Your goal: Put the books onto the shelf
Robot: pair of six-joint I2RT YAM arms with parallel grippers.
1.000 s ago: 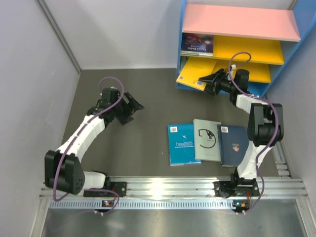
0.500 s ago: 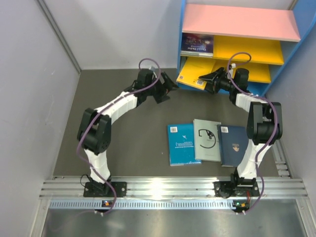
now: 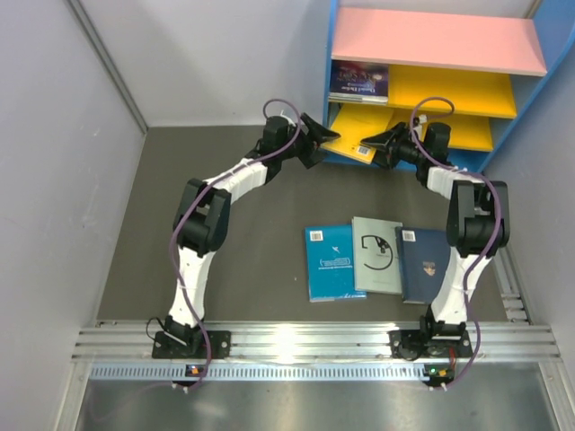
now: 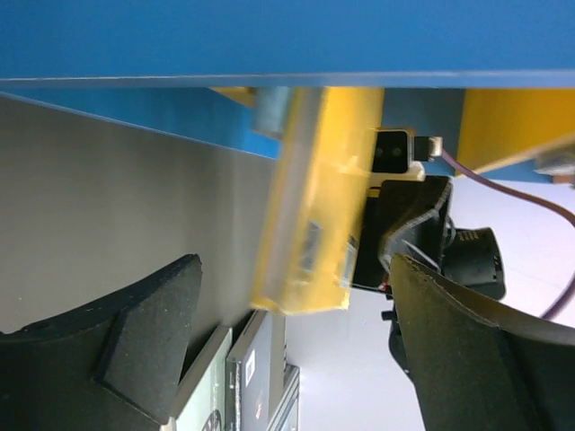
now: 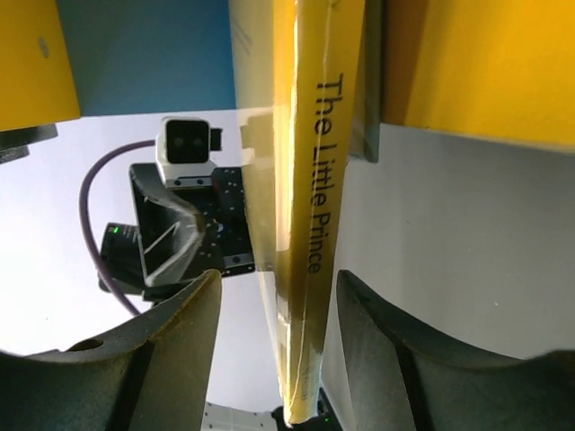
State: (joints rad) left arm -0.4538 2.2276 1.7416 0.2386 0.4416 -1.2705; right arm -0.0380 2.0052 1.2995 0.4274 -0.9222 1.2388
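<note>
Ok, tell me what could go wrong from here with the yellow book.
1. The yellow book juts from the shelf's bottom board, merely straddled by the open right gripper; a nudge could tip it onto the table.
2. The open left gripper faces the right one across the book, close together; the fingers could collide.

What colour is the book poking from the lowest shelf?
Yellow; the book shows best in right wrist view.

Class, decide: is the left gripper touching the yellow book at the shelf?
Apart. The left wrist view shows the yellow book between the jaws of the open left gripper, with gaps visible on both sides.
</note>
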